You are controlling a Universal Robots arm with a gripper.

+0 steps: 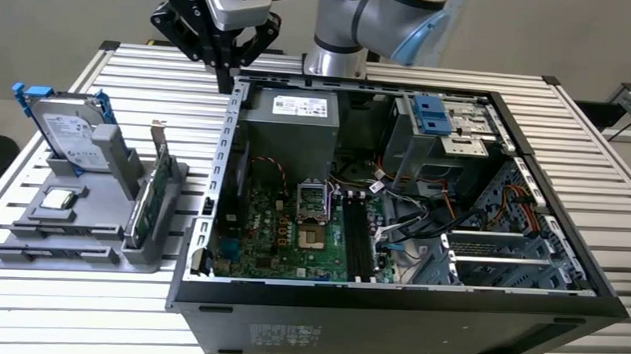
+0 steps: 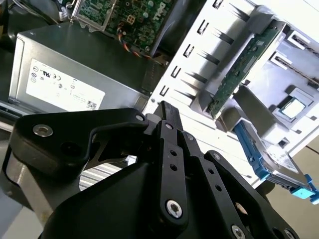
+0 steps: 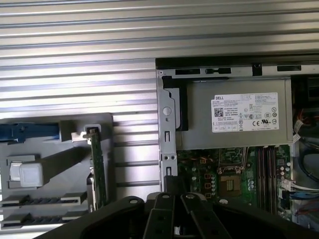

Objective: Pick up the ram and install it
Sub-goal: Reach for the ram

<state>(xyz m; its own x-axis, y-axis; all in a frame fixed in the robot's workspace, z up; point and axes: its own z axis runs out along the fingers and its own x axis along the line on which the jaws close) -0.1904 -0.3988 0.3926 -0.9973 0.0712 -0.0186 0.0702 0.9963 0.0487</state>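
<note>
My gripper (image 1: 227, 73) hangs above the table just beyond the far corner of the open computer case (image 1: 227, 182), on the exterior view's left. Its black fingers (image 2: 165, 112) are pressed together with nothing between them. In the first wrist view the gripper (image 3: 173, 191) sits over the case wall beside the grey power supply (image 3: 234, 119). The ram is in the long slots of the grey holder on the left. The long dark memory slots (image 1: 353, 237) run beside the processor socket (image 1: 311, 200) on the green motherboard; I cannot tell whether a stick sits in them.
A grey holder (image 1: 82, 251) on the exterior view's left carries a silver hard drive with blue rails (image 1: 71, 129), a green card with a metal bracket (image 1: 152, 195) and a small chip (image 1: 57, 199). Cables and a blue drive bay (image 1: 433, 114) crowd the case's right half.
</note>
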